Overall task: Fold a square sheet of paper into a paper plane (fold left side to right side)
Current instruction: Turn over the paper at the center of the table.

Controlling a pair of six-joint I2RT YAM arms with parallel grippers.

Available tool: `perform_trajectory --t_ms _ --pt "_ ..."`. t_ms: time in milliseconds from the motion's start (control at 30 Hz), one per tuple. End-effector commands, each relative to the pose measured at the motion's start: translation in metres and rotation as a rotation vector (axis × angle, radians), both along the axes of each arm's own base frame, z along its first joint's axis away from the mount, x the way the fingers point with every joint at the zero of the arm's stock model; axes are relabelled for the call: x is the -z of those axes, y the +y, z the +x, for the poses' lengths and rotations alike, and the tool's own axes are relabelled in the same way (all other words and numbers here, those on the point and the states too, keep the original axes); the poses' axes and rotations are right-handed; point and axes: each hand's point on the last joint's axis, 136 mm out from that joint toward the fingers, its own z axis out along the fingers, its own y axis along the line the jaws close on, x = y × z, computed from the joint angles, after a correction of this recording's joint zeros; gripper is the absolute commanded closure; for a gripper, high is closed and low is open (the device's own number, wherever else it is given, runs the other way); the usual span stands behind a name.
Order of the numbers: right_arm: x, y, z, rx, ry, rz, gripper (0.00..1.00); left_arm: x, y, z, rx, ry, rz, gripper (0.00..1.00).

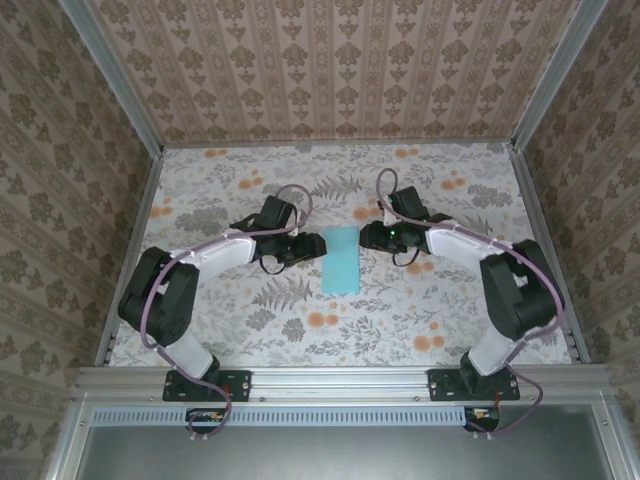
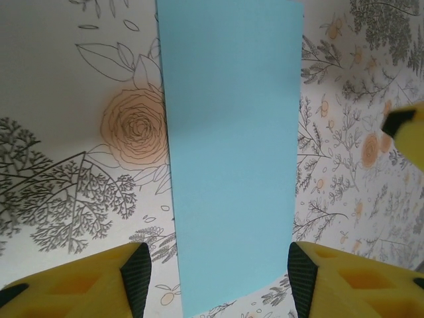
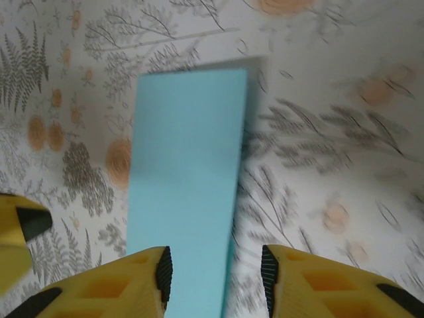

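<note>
- Left wrist view: the left claw (image 2: 217, 278) stood released. Its two yellow fingers (image 2: 79, 288) were parted wider than the blue strip and flanked its near end, grasping nothing.
- In the right wrist view the right claw (image 3: 215, 273) also gaped with nothing clenched. One finger hung over the near end of the paper and the other over bare surface just beside its long edge. That picture was smeared, so I could not tell whether a pad touched the paper.
- The square sheet of paper (image 1: 340, 259) lay flat on the floral worktop (image 1: 300, 340), between the two claws. It showed as a narrow rectangle rather than a square, so I judged the left-to-right fold already made. Its layers could not be told apart.
- It sat mid-worktop, within reach of both arms, with a claw on each long side. That placing seemed meant to let either side steady the strip while the other took up the next crease.
- From above, the left arm (image 1: 200, 262) and the right arm (image 1: 470, 242) mirrored each other. Each rose from its base at the near edge with the elbow thrown outward and the forearm bent in toward the centre. The wrists faced each other across the strip, and both claws were low over the surface.
</note>
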Motion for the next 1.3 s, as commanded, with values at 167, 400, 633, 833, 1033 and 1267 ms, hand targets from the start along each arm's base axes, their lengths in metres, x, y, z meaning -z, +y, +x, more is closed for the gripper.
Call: perform_trajectory --t_ms 167,400,633,833,1033,1267 --pt "0.017 0.035 0.036 -0.037 0.008 0.023 0.63 0.017 -0.012 -0.001 0.028 0.057 -0.056 0.4" --pt "0.038 0.035 0.043 -0.048 0.047 -0.024 0.64 0.026 -0.013 -0.002 0.034 0.082 -0.048 0.4" --pt "0.056 0.03 0.04 -0.072 0.09 -0.084 0.66 0.031 -0.018 -0.004 0.049 0.108 -0.049 0.4" --pt "0.072 0.025 0.032 -0.088 0.131 -0.129 0.68 0.033 -0.025 -0.006 0.064 0.121 -0.053 0.4" --pt "0.077 0.025 0.028 -0.1 0.14 -0.144 0.69 0.037 -0.032 -0.008 0.076 0.139 -0.053 0.4" --pt "0.076 0.026 0.028 -0.101 0.138 -0.141 0.69 0.04 -0.037 -0.01 0.088 0.15 -0.054 0.43"
